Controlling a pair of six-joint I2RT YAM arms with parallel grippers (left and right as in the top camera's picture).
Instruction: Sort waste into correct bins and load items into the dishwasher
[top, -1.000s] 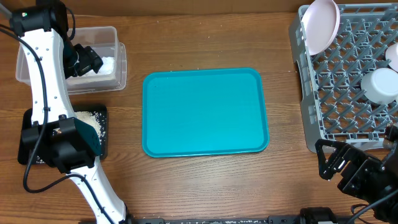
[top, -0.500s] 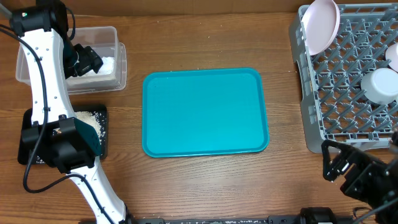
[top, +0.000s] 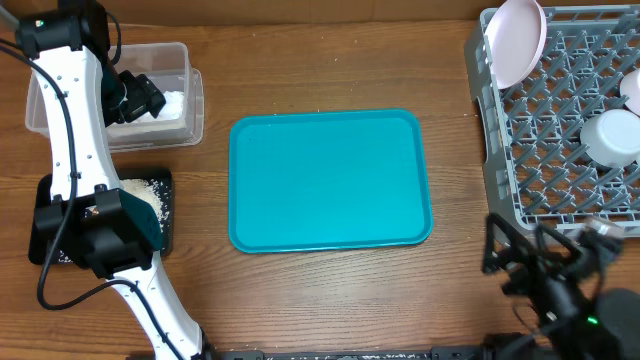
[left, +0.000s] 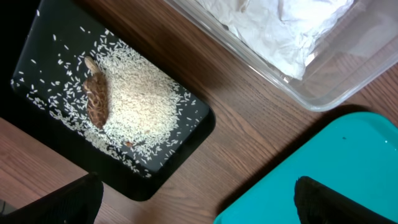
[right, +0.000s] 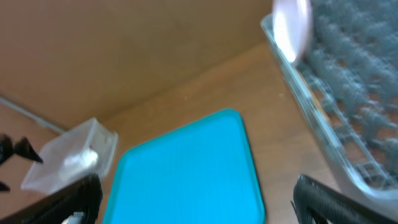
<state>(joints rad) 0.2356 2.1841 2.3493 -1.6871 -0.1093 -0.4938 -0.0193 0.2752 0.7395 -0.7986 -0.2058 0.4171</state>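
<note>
The clear tub (top: 193, 95) at the back left holds crumpled white tissues (top: 172, 103) (left: 273, 31). In front of it the black tray (left: 43, 43) carries a heap of rice crumbs (left: 140, 93) and a brown food scrap (left: 96, 96). My left gripper (top: 140, 97) (left: 196, 208) hangs open and empty above the gap between tub and tray. The grey dish rack (top: 540, 180) (right: 348, 112) at the right holds an upright pinkish plate (top: 515, 40) (right: 292, 25) and a white cup (top: 610, 135). Open and empty, my right gripper (top: 515, 250) (right: 199, 205) hovers off the rack's near left corner.
The teal serving tray (top: 330, 180) (right: 186, 174) (left: 336, 162) lies bare in the middle of the wooden table. My left arm's white links cross over the tub and black tray at the left. A white rounded piece (top: 632, 90) shows at the rack's right edge.
My right gripper has swung left from the table's near right corner, toward the teal tray; its wrist view is blurred. The left arm has not moved.
</note>
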